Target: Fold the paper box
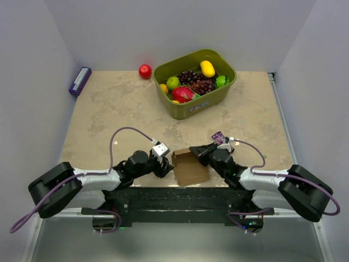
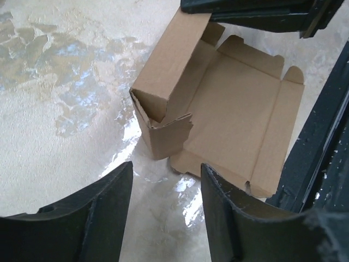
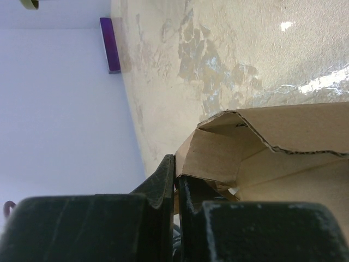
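The paper box is brown cardboard, partly folded, lying on the marble table near the front edge between both arms. In the left wrist view the paper box has one side wall raised and folded over, the rest lying flat with its flaps out. My left gripper is just left of it and open; the left gripper has only bare table between its fingers. My right gripper is at the box's far edge. In the right wrist view the right gripper is shut on a raised wall of the paper box.
An olive-green bin full of fruit stands at the back centre-right, with a red apple on the table to its left. A small purple box lies against the left wall. White walls enclose the table on three sides.
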`<state>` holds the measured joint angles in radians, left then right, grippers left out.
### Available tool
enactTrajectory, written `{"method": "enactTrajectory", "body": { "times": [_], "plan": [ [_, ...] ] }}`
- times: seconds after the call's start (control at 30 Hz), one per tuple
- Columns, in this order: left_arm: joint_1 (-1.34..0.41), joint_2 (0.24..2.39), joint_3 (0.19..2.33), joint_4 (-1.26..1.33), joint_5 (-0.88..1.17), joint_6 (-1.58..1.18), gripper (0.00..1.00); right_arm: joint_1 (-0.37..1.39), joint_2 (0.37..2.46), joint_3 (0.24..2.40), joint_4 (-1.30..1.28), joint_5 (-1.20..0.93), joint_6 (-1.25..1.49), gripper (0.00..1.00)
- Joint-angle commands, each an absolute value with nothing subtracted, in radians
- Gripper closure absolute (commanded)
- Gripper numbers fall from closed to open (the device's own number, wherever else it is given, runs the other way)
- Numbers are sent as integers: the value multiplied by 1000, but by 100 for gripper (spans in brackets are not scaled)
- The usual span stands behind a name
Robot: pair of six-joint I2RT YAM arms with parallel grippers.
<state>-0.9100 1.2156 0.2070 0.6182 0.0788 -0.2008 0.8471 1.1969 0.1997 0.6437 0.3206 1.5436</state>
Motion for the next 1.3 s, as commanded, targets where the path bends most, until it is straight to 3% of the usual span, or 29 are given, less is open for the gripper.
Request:
{"method": "enactTrajectory", "body": {
  "times": [0.0,0.67,1.27],
  "plan": [
    [-905,1267,230,681,52,-218,46,854,1207,172,632,368,1528,100],
    [-907,1457,325,848,44,-229,74,868,1233,155,667,367,1526,100],
    [-988,1529,416,788,-172,-278,79,874,1276,166,699,351,1525,100]
  ]
}}
